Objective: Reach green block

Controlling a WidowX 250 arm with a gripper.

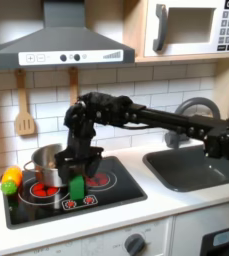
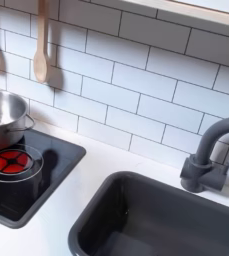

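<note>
Green block (image 1: 77, 187) stands upright on the stove, its top hidden by the tool (image 1: 76, 170), grip unclear

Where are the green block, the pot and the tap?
green block (image 1: 77, 187), first exterior view, front face
pot (image 2: 0, 112), second exterior view, inner wall
tap (image 2: 205, 150), second exterior view, curved spout
</note>
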